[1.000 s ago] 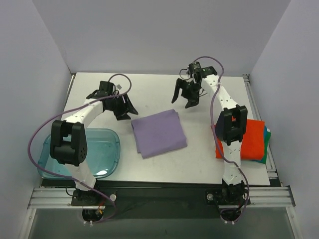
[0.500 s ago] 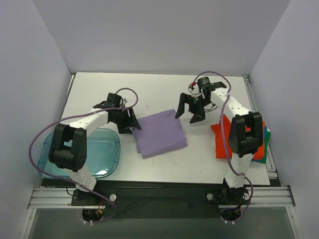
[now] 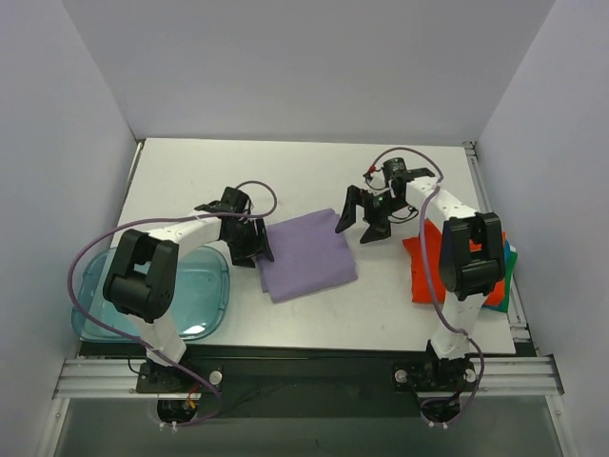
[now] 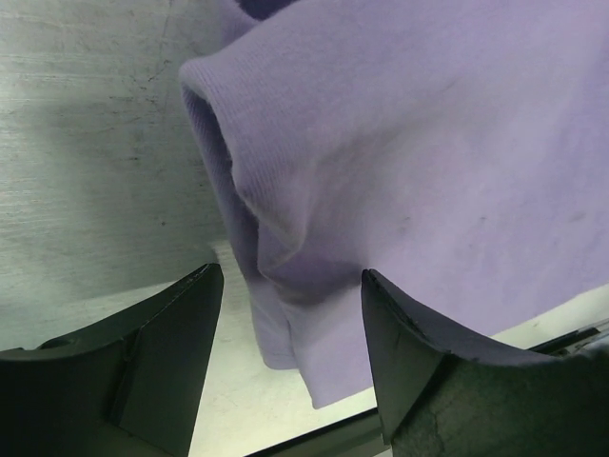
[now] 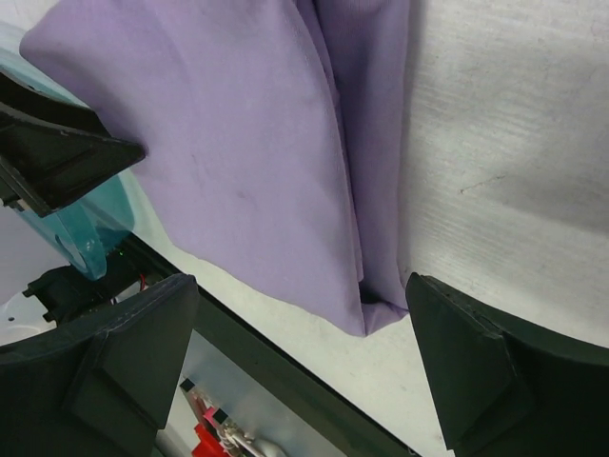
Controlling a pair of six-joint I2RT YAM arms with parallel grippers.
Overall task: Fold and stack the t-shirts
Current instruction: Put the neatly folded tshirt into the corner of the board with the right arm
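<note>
Over the last second both arms have closed in on the lavender t-shirt (image 3: 306, 255), which has not shifted. The left gripper (image 3: 257, 250) has come down to the shirt's left edge. The right gripper (image 3: 359, 227) has dropped nearer, to the shirt's far right corner, and its jaws have spread wider.

The white table fills the floor of the booth. At its near left corner sits a translucent blue tray (image 3: 205, 295), just left of the lavender shirt. That shirt lies folded into a rough rectangle at the middle of the table, slightly skewed. At the near right lies the orange-red t-shirt (image 3: 422, 276), partly hidden by the right arm and well apart from the lavender one. A green-teal t-shirt (image 3: 511, 255) shows only as an edge at the orange-red shirt's right side.

The left gripper's jaws stand apart. In the left wrist view the rolled left fold of the lavender cloth lies between the fingers (image 4: 157, 347), not clamped. The right gripper's jaws are spread wide. In the right wrist view the shirt's corner lies in the gap between them, with no grip on the cloth.
</note>
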